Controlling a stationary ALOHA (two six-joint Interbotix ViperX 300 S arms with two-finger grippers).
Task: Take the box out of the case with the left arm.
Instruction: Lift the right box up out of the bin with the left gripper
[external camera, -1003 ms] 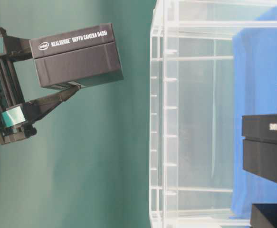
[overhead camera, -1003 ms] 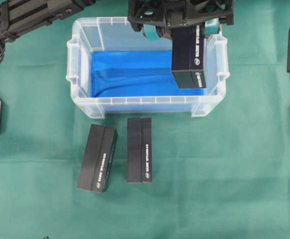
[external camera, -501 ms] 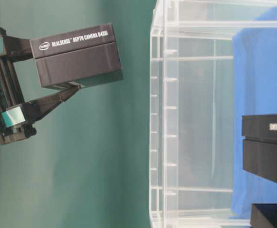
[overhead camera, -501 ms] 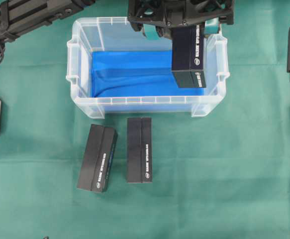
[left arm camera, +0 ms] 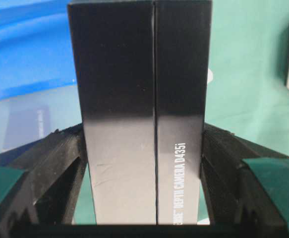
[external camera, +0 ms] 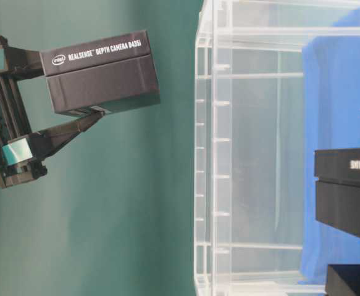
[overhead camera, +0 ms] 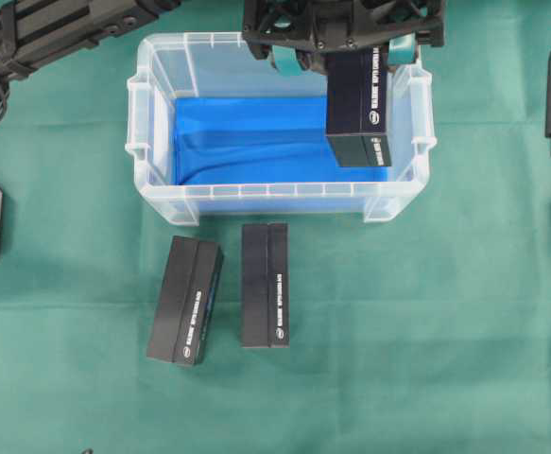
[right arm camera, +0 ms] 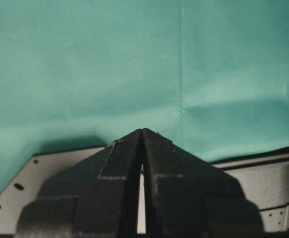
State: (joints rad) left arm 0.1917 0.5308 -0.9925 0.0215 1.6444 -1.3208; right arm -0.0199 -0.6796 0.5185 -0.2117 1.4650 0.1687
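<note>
Left hand (overhead camera: 346, 52) gripping box (overhead camera: 358, 104), holding it raised over case (overhead camera: 162, 199) at 3 o'clock end. Next: carrying clear of rim, lowering onto table (overhead camera: 426, 331).

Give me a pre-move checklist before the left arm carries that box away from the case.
1. Grip: left gripper fingers press both long sides of the held box. Ok.
2. Height: table-level view shows the box apart from the case rim. Ok.
3. Position: overhead, the box still overlaps the case's right end, not past its wall. Not ok.
4. Landing spot: two boxes lie on the green cloth in front; bare cloth lies beside them. Ok.
5. Right gripper: fingers together, holding nothing, parked aside. Ok.
6. Grip firmness: cannot tell.
</note>
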